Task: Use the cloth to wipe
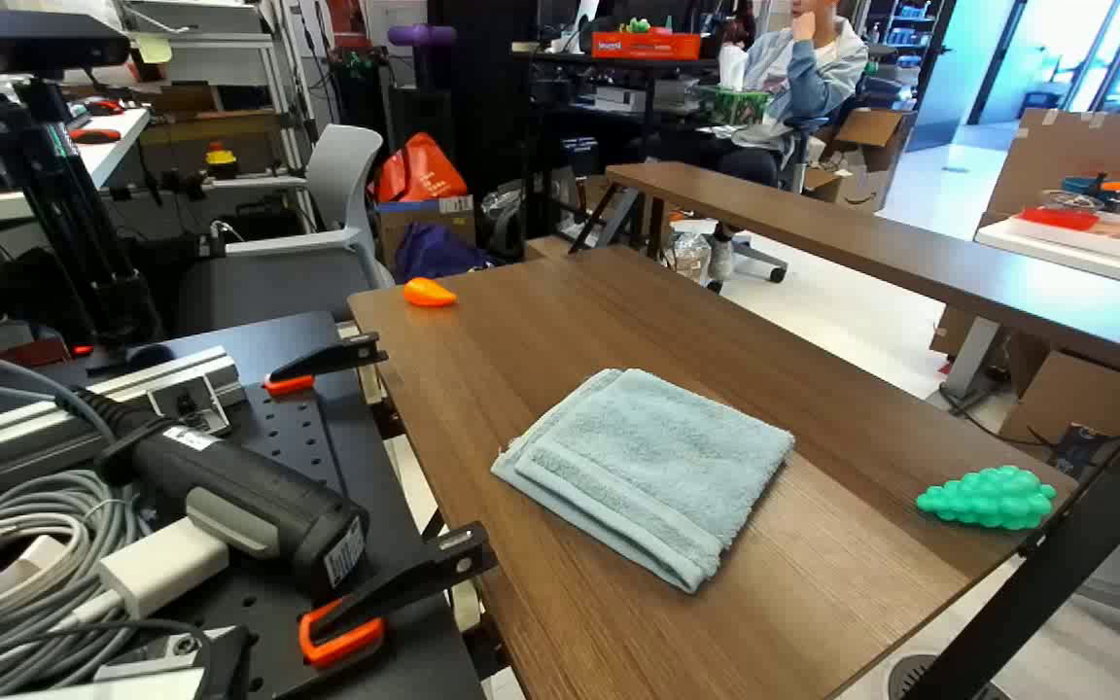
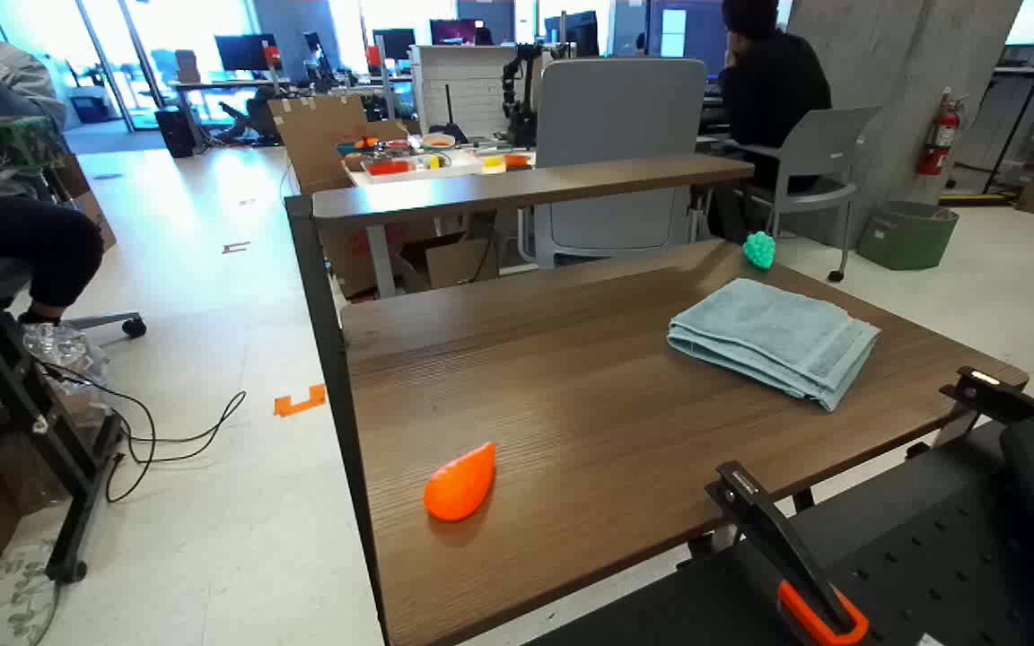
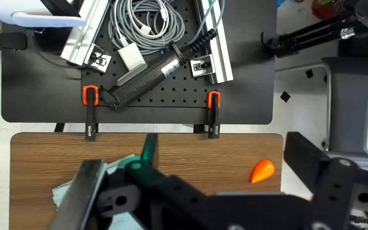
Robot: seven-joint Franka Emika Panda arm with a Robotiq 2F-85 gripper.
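The cloth, a folded pale blue-grey towel (image 1: pixel 652 467), lies flat on the brown tabletop (image 1: pixel 541 326), and it shows the same way in an exterior view, where the towel (image 2: pixel 777 336) sits toward the far right. In the wrist view my gripper (image 3: pixel 224 140) is open, its two dark fingers wide apart with nothing held between them. Part of the towel (image 3: pixel 125 222) peeks out behind the left finger and linkage; the rest is covered by them. My gripper is high above the table, not touching the towel. Neither exterior view includes the gripper.
An orange teardrop-shaped object (image 2: pixel 460 484) and a bright green lumpy object (image 1: pixel 993 498) rest near opposite ends of the tabletop. Two black-and-orange clamps (image 3: pixel 90 115) overhang its edge from the black desk (image 3: pixel 244 105). Along the far side stands another brown tabletop (image 1: pixel 871 233), with a dark upright bar (image 2: pixel 315 314).
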